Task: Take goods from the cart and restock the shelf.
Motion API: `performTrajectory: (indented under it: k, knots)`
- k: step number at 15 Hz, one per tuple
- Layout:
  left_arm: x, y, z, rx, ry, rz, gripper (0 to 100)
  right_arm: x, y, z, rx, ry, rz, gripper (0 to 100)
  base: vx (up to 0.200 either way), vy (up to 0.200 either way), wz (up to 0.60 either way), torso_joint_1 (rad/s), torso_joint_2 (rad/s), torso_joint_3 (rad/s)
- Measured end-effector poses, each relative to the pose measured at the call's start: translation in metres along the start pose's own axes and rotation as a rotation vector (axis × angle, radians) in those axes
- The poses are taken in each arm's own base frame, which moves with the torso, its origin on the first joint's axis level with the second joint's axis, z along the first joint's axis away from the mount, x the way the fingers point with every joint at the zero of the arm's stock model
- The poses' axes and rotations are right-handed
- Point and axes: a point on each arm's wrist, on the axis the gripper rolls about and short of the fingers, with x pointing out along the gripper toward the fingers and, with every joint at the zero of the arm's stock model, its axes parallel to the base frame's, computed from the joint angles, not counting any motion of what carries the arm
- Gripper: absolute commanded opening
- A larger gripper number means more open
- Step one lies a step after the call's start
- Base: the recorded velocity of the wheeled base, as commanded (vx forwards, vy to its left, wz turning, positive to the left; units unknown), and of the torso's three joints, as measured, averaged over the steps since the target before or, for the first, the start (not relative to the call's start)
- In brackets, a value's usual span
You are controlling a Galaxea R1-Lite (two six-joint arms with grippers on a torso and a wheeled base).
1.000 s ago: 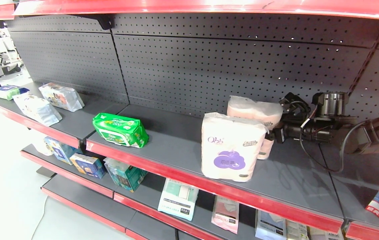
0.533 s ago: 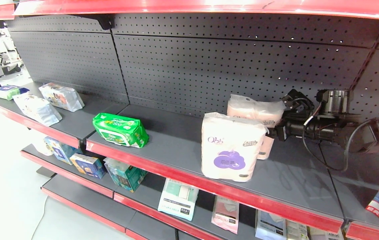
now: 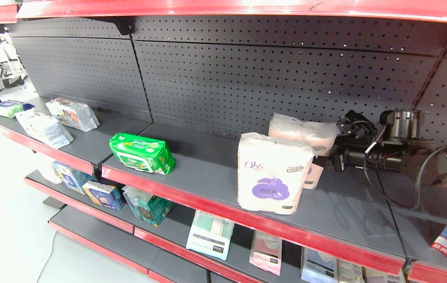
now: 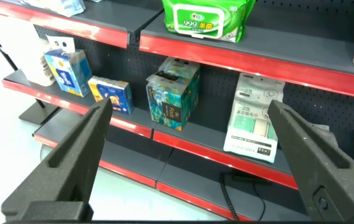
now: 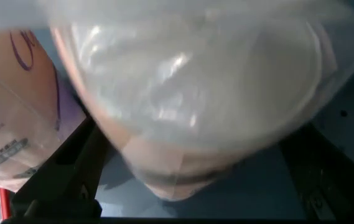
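Pink tissue pack set down behind white tissue pack, near shelf rear edge. Right gripper apparently has released it, contact partly hidden. Draw gripper clear after release. Left gripper gapes wide.

Head camera is up high in the aisle, well back, looking forward and down along the shelf. The left wrist camera is lower and faces the lower tiers past the spread fingers of the left gripper. It shares the green wipes pack and the teal box with the head view. The right wrist camera is right up against the pink tissue pack, with the purple-printed pack just beside. The head view has both too.
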Motion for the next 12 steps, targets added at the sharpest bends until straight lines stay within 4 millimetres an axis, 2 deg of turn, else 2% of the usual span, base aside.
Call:
performTrajectory:
  k: [7,12]
  knots:
    - [0.000,0.000,0.000,0.000,0.000,-0.001,100,-0.008,0.000,0.003,-0.002,-0.005,-0.011,100,0.000,0.000,0.00,0.000,0.00,0.000]
    - [0.000,0.000,0.000,0.000,0.000,0.000,100,-0.023,0.005,-0.009,0.004,0.028,-0.016,100,0.000,0.000,0.00,0.000,0.00,0.000]
